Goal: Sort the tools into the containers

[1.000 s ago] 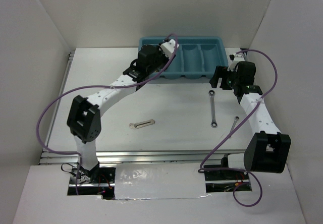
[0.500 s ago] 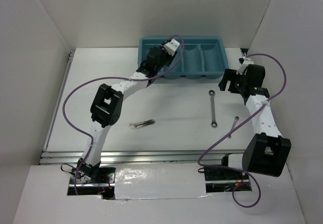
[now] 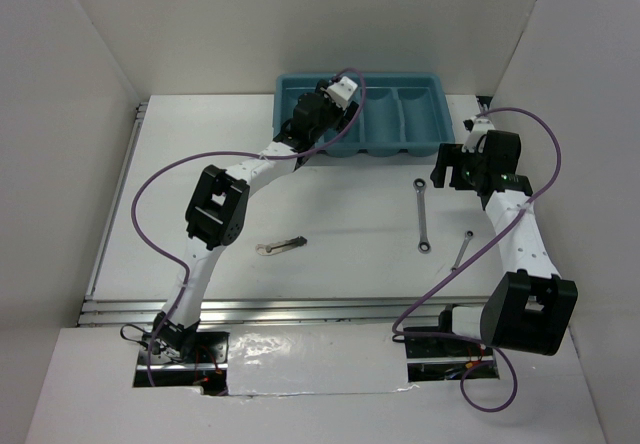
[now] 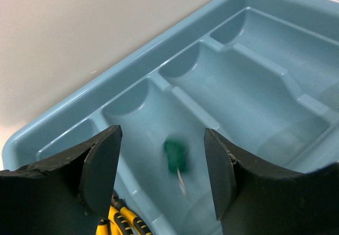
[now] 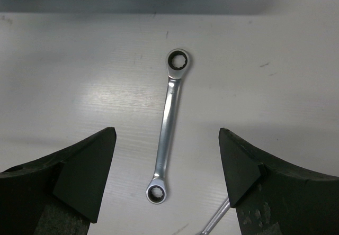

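Left arm reaches over the tray (image 4: 254, 87) at the far side of the surface (image 3: 340, 204). Left fingers (image 4: 100, 166) are spread apart and grip nothing. A green-handled screwdriver (image 4: 175, 155) shows blurred between them, inside the second compartment from the left in the wrist view, touching neither finger. Yellow pliers handles (image 4: 124, 222) poke in at the bottom edge just beside the left finger; can't tell which compartment they are in.

Right fingers (image 5: 79, 177) are wide open and empty, hovering over the surface just in front of the tray. A silver wrench (image 5: 168, 129) lies flat between them in the wrist view, ring ends both visible. A thin silver piece (image 5: 214, 223) lies near its lower end. Another flat silver tool (image 3: 280, 247) lies on the surface, well apart, near the left arm's elbow.
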